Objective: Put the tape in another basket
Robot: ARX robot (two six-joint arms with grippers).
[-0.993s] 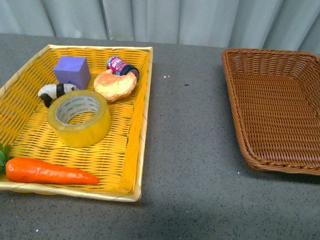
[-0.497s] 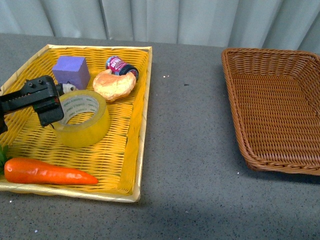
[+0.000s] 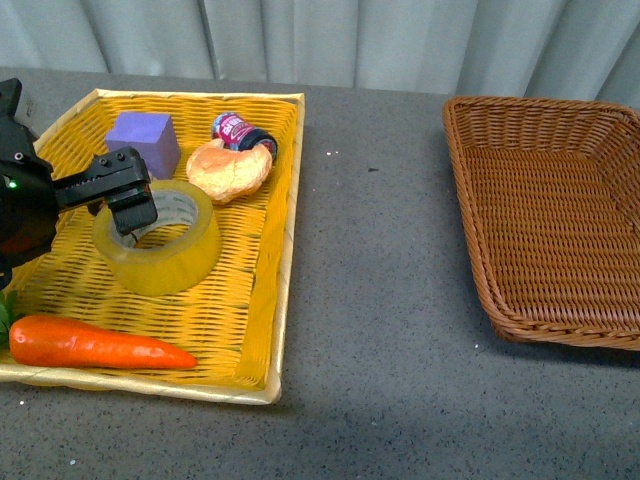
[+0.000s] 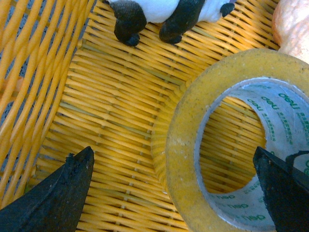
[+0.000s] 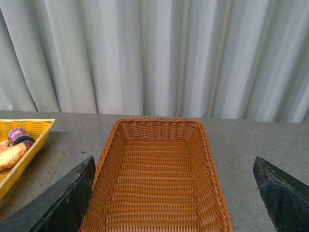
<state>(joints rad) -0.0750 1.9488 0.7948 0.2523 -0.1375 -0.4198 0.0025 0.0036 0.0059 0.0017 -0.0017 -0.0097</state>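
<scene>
The yellow tape (image 3: 170,255) lies flat in the bright yellow tray (image 3: 250,300) at the left. My left gripper (image 3: 120,218) is open right over it. In the left wrist view the gripper (image 4: 172,152) straddles the tape (image 4: 193,96): one finger is outside the roll's wall and the other is over the white printed core. The dark brown wicker basket (image 3: 475,200) stands empty at the right. My right gripper (image 5: 174,162) is open and empty. It hovers facing the basket (image 5: 154,179) and is out of the front view.
The tray also holds a purple cube (image 3: 145,140), a small jar (image 3: 240,130), an orange bread-like toy (image 3: 228,168), a carrot (image 3: 95,342) and a panda figure (image 4: 159,9) beside the tape. Grey tabletop lies between tray and basket. A curtain hangs behind.
My left arm came in from the left and moved right over the tape. One finger now reaches over the roll's core. The tape and the basket have not moved.
</scene>
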